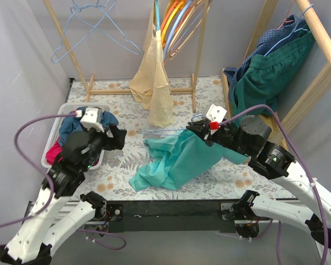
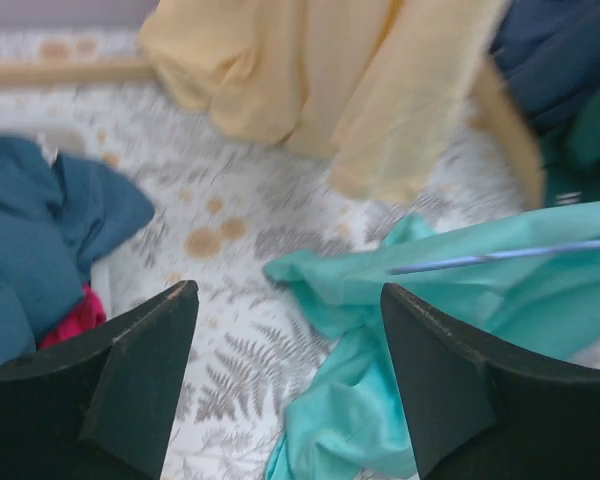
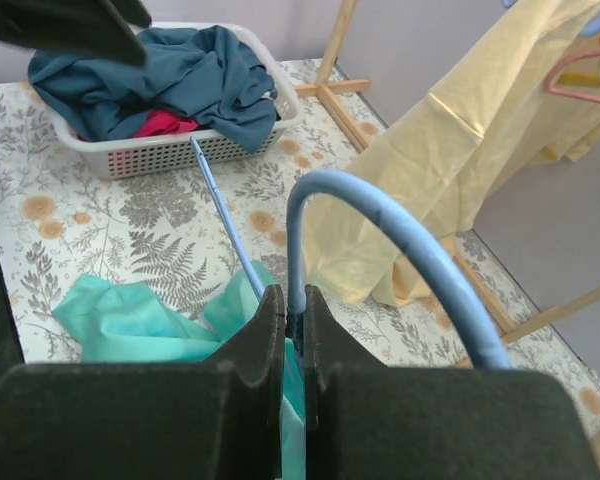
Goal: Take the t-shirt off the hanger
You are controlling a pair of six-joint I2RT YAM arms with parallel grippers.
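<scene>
The crumpled teal cotton t-shirt (image 1: 176,160) lies on the floral tablecloth (image 1: 121,105), right of the white plastic laundry basket (image 1: 52,149). A thin blue wire hanger (image 3: 380,215) reaches from it toward that basket (hook end raised). The right gripper (image 3: 293,295) pinches the hanger's neck. The left gripper (image 2: 288,295), just beside the basket, gapes empty.

We see the t-shirt (image 1: 176,163) as thin teal cloth, matt and creased. We tag the hanger (image 3: 296,250) as wire with a smooth pale-blue coating and a slight sheen. We log the basket (image 3: 170,152) as white perforated plastic, the worktop (image 1: 231,179) as a matt fern-printed cover, the rack rail (image 1: 324,34) as bare smooth light wood, and the yellow garment (image 1: 154,88) as soft matt cloth. On the left end effector (image 2: 290,300) the fingers (image 2: 450,380) are matt black plastic.
</scene>
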